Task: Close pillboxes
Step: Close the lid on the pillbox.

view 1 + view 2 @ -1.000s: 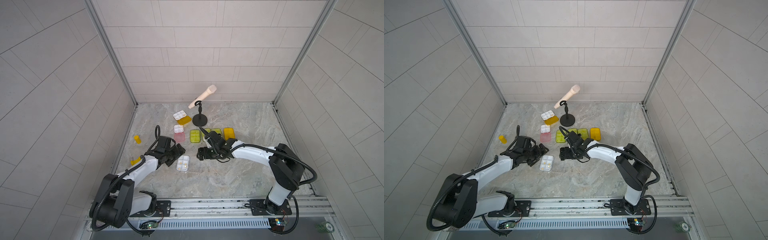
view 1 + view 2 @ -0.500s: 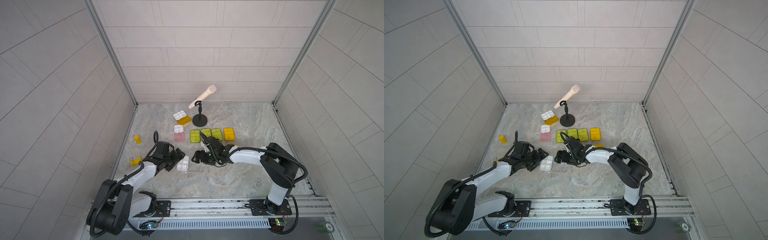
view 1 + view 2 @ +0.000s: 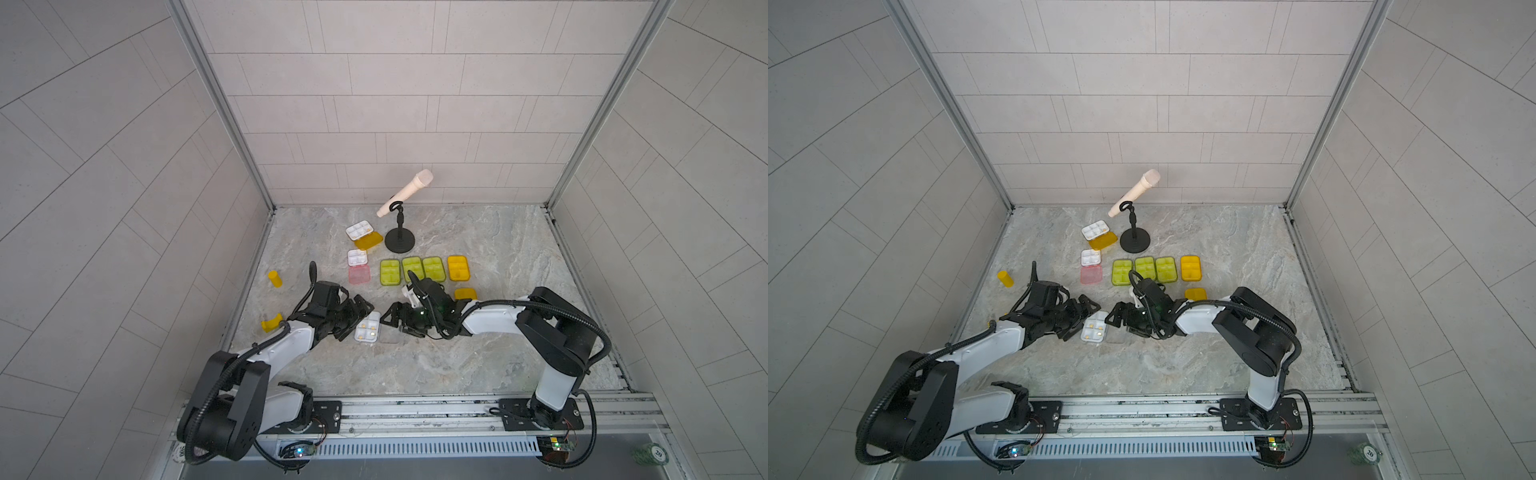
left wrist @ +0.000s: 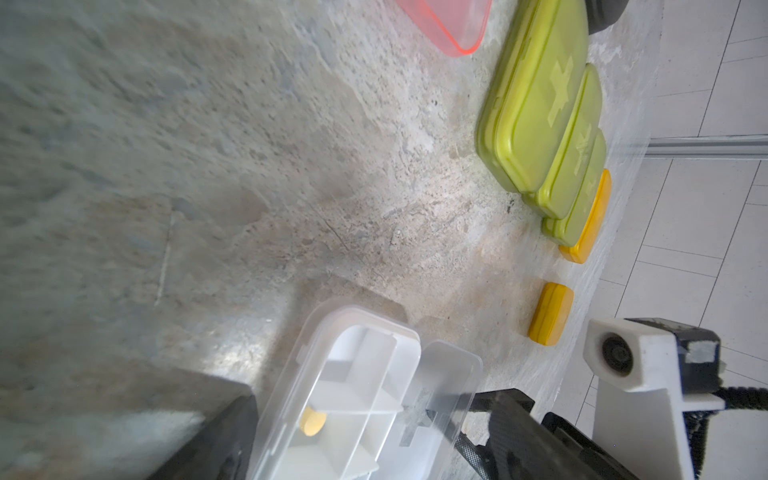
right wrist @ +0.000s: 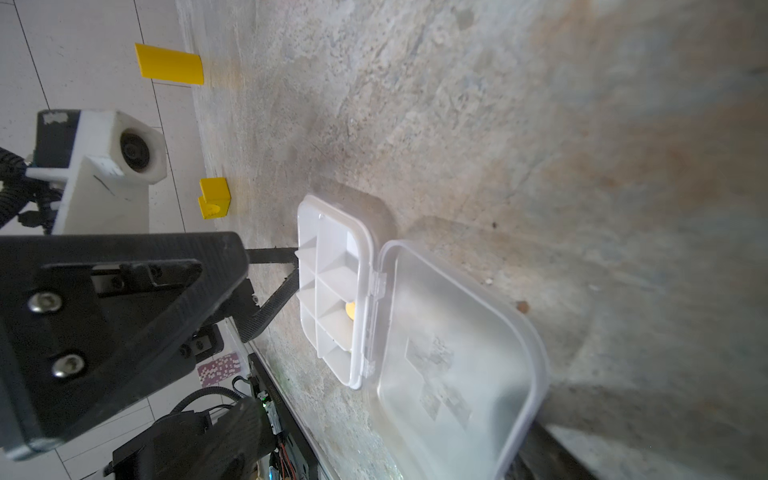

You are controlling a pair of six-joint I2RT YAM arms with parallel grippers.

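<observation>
Left fingers [image 5: 270,305] at pillbox [image 5: 332,266] edge, right fingers [image 3: 394,316] at lid [image 5: 453,353] rim

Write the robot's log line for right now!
clear pillbox: lid open | left gripper: open, beside its tray | right gripper: open, by its lid

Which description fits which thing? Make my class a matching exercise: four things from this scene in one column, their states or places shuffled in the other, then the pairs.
Things
1. clear-lidded pillbox
2. pink-lidded pillbox
3. lime green pillboxes
4. microphone

Descriptions
A. closed, side by side in a row
B. tilted on a black stand
C. open, between left gripper and right gripper
D. open, apart from both grippers

Pairs: 1-C, 2-D, 3-A, 4-B
</observation>
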